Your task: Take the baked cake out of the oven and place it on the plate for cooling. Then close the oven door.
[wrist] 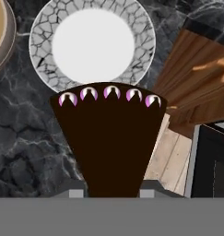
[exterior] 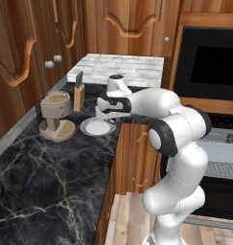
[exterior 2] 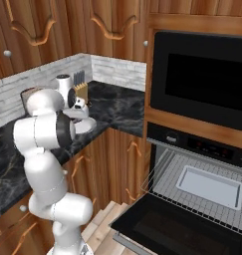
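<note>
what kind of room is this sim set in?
A home kitchen, rendered: a wall oven with its door dropped open, dark marble counter, wooden cabinets, plus a knife block by a plate.

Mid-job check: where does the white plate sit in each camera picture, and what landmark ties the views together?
Left base view: the plate lies on the black counter, centre-left, just below the pincer.
Right base view: the plate peeks out at left, near the counter edge, partly behind the arm.
Hand view: the plate sits at top centre, beyond the cake.
Shared landmark: the tan grinder, beside the plate.
</note>
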Robot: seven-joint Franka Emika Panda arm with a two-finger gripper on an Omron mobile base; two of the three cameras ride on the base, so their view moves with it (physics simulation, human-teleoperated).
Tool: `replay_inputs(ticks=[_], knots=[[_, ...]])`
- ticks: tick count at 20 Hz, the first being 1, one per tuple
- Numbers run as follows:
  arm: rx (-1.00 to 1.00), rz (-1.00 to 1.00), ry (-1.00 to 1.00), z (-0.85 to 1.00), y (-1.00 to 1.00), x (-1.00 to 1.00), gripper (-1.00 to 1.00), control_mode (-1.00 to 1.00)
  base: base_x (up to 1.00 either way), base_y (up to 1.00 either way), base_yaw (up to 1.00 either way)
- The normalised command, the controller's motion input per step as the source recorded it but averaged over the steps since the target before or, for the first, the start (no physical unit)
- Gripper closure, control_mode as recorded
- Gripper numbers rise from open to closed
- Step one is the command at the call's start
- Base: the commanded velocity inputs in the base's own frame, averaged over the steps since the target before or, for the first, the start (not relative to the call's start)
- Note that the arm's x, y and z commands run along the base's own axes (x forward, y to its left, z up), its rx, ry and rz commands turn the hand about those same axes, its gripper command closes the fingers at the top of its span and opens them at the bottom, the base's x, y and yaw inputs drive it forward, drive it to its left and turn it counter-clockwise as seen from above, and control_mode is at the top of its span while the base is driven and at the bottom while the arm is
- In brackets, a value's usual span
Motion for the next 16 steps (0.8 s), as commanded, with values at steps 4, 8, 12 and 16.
replay_inputs(ticks=[4, 8, 12, 16], knots=[[0.00, 0.00, 0.00, -0.42, 0.20, 0.54, 1.00, -1.00, 0.00, 0.00, 0.00], [0.00, 0.00, 0.00, -0.39, 0.14, 0.50, 1.00, -1.00, 0.00, 0.00, 0.00], [0.00, 0.00, -0.01, -0.34, 0.07, 0.39, 1.00, -1.00, 0.00, 0.00, 0.00], [0.00, 0.00, -0.01, -0.27, 0.09, 0.44, 1.00, -1.00, 0.00, 0.00, 0.00]])
